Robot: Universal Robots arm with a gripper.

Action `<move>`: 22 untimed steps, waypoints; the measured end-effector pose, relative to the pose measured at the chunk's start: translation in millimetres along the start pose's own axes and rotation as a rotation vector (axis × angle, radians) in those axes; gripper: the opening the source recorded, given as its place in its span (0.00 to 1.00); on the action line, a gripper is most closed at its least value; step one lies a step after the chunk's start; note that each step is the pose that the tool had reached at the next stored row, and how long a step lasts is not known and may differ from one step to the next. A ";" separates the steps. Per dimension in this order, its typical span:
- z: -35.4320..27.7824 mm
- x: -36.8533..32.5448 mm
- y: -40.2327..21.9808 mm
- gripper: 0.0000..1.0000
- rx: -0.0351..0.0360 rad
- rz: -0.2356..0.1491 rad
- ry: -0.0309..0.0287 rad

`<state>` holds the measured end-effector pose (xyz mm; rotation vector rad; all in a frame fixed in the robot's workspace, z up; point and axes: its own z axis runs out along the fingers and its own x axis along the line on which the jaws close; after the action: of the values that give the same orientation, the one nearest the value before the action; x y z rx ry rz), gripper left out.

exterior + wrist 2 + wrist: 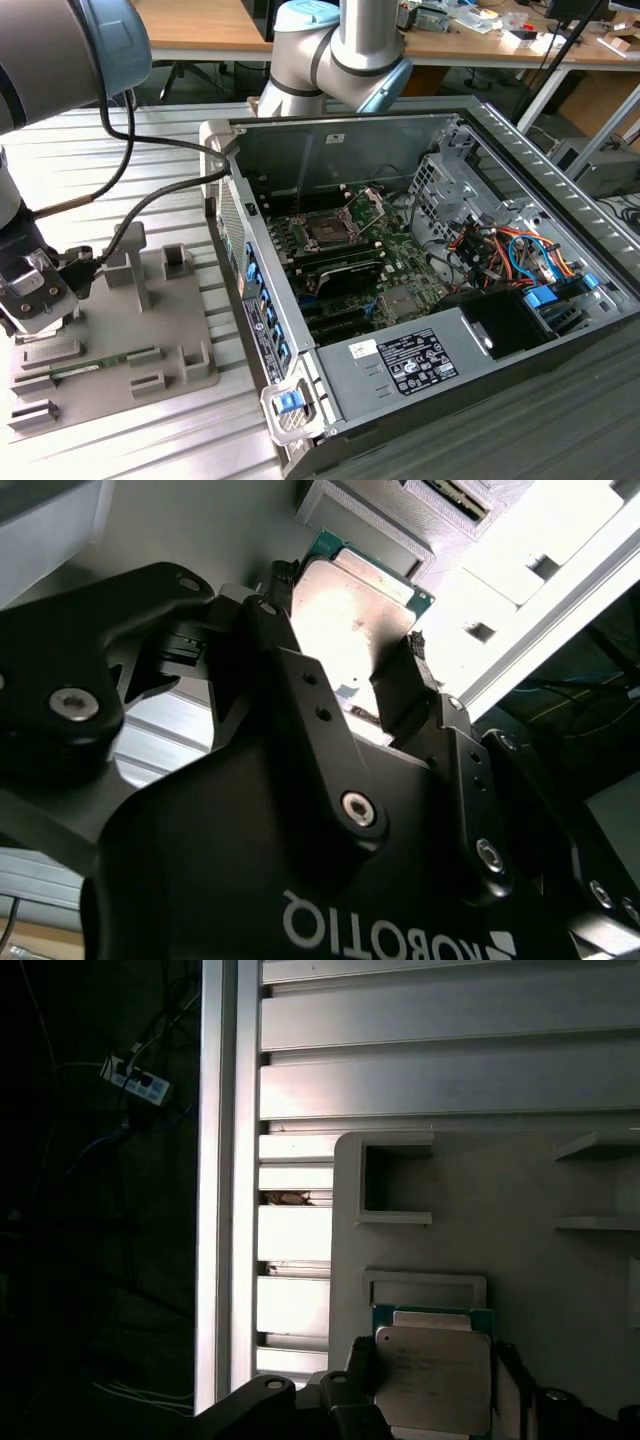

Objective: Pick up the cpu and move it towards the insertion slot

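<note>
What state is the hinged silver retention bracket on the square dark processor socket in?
Open: in the exterior view the bracket stands tilted up beside the socket, its dark middle uncovered.

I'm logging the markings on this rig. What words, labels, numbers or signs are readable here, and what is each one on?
White lettering on the tool body, second wrist view: a maker's name, upside down, not quoted.
Large label on the power supply, exterior view: print too small to read.
Top of the cpu, first wrist view: faint marks, too blurred to read.
</note>
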<state>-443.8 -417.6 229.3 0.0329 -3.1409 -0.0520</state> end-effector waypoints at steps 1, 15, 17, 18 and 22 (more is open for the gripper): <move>-1.4 0.0 0.1 0.55 0.0000 0.000 0.0001; -31.3 0.0 1.1 0.55 0.0000 0.000 0.0000; -34.9 0.0 1.2 0.55 0.0000 0.000 0.0000; -36.7 0.0 1.2 0.55 0.0000 0.000 0.0000; -43.5 0.0 1.5 0.55 0.0000 0.000 0.0000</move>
<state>-443.8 -417.6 272.9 0.0329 -3.1408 -0.0520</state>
